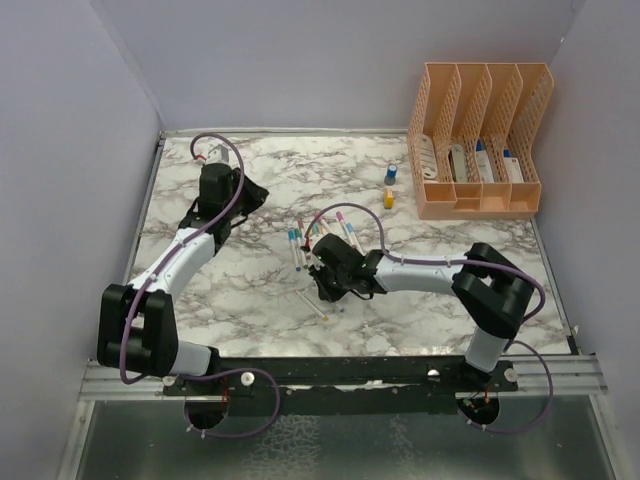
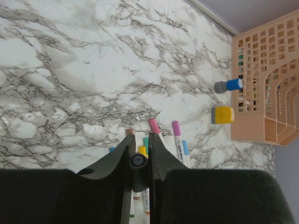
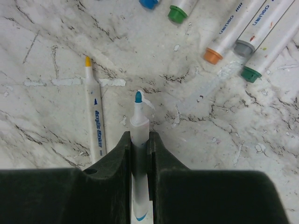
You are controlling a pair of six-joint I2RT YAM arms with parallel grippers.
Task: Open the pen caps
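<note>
The marble table (image 1: pixel 440 240) carries a peach file organiser (image 1: pixel 482 203) at its far right corner. A stubby blue bottle (image 1: pixel 391 173) and an orange one (image 1: pixel 388 198) stand just left of it.

The right tool (image 3: pixel 138 135) hangs low over the middle of the table, its fingers pressed together on an uncapped pen (image 3: pixel 138 119). The white barrel runs straight out between the fingers, and the bare blue tip (image 3: pixel 138 97) points away from the wrist, just above the marble. Just beside it, on its left in the right wrist view, a second uncapped pen (image 3: pixel 93 123) with a yellow tip lies flat on the table, apart from the fingers. Beyond the tool lie capped pens (image 3: pixel 233 28) with orange, grey, green and blue ends.

The left tool (image 2: pixel 140 137) is well apart from this, towards the far left of the table. Its fingers pinch a dark cap (image 2: pixel 138 161), seen end-on, colour hard to read. Further pens with pink ends (image 2: pixel 176 133) lie on the table beyond its fingertips.
</note>
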